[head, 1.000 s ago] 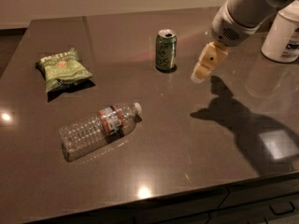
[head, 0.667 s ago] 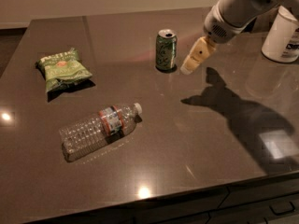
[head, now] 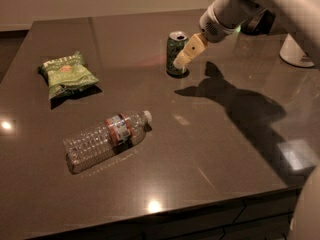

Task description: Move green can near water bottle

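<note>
Standing upright toward the far side of the table (head: pixel 225 154), the green can (head: pixel 172 49) was well apart from the water bottle (head: pixel 107 140), which lay on its side nearer the front. The gripper (head: pixel 188 55) hung just at the can's right flank; it was spread wide open. A glancing approach might have tipped the can and sent it rolling.

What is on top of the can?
Nothing: the can stands upright on the table, its silver top bare. The gripper hangs close beside it, hiding part of its wall.
</note>
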Tool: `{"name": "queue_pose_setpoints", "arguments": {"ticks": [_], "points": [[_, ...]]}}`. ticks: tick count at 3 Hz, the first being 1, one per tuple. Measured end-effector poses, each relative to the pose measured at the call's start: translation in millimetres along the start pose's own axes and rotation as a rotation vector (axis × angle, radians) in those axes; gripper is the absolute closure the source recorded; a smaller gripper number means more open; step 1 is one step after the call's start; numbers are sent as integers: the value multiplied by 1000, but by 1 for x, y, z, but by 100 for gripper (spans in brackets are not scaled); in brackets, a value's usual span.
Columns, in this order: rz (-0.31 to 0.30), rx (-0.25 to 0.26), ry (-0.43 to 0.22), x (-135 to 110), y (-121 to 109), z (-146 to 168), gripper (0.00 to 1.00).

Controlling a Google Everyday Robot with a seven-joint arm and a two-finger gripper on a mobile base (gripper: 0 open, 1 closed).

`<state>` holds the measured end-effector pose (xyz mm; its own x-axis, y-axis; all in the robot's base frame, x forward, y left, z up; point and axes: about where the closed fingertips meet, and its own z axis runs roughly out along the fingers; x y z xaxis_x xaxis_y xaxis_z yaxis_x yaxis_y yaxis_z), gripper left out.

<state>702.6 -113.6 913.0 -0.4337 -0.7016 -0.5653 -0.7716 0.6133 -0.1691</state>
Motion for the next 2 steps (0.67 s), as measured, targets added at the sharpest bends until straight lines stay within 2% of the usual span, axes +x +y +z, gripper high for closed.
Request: {"name": "queue_pose_setpoints", "arguments": {"ticks": [1,2], "points": [[-1,-16,-1,-15,2,15,0],[-16,-43,-9,-28,8,24,17]]}}
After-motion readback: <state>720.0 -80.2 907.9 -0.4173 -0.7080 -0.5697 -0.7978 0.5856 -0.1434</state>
